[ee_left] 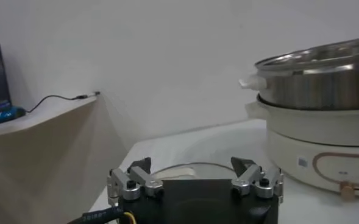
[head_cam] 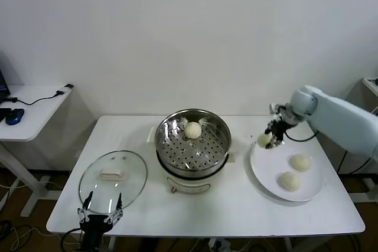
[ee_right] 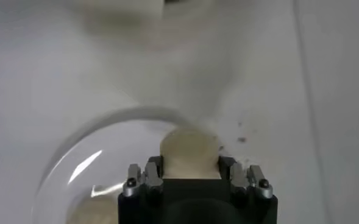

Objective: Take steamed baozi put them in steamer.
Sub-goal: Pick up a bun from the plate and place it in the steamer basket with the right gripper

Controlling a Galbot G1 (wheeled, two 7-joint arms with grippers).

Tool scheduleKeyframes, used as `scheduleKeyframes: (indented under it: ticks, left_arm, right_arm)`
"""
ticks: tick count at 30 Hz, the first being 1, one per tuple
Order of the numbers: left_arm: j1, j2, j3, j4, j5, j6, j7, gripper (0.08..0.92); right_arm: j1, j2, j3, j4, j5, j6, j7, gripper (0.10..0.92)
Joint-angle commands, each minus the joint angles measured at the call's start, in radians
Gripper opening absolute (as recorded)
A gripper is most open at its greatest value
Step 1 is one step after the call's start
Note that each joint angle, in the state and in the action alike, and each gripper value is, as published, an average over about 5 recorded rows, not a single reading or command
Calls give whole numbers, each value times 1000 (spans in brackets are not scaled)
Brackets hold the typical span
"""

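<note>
My right pincer (head_cam: 270, 140) is clamped on a bun (head_cam: 264, 140) and holds it over the plate's (head_cam: 266, 175) inner rim, toward the right side of the surface (head_cam: 236, 205). The wrist view shows the bun (ee_right: 189, 153) squeezed between the two fingers, its cream dome bulging past them.

My worry is the carry. The dough looks soft, so I judge it could sag or slip out if the arm swings fast, and it would land on the bare surface between plate and steamer (head_cam: 192, 143). Too hard a squeeze may dent or tear it. The steamer's raised steel wall is another hazard: a low approach could knock the bun against it. One bun (head_cam: 193, 129) already sits at the back of the perforated tray, so a careless drop could land on top of it.

Two more buns (head_cam: 300, 162) (head_cam: 289, 180) wait on the plate.

My left pincer (head_cam: 101, 207) hangs parked, fingers apart, at the surface's front left edge, just before the glass lid (head_cam: 112, 179).

The surface is white, set against a plain white wall. A side desk (head_cam: 32, 107) with a cable stands to the left.
</note>
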Motion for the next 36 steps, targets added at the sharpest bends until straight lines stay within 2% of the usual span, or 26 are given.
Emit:
scheduleKeyframes:
  ticks: [1,6,11,22,36]
  left_arm:
    - [14,4,8,-8,-4,-9,-1,823]
    - [25,10,11,-16,-14,-13,-1,823]
    - [37,19,9,-20,-17,-18,0,823]
    - [56,24,4,-39,-20,-16,0,823]
    - [24,12,8,-22,-15,1,1,823]
  right_arm:
    - [448,96,-311,74,344,-27,6,594]
    - [491,194,-330,122,473,-77,39,594]
    - [467,310,-331,155,522,-121,91,594]
    - [266,501,-318,131,518,-183,214,594]
    - [129,605,-315,-8,493,-170,205,594]
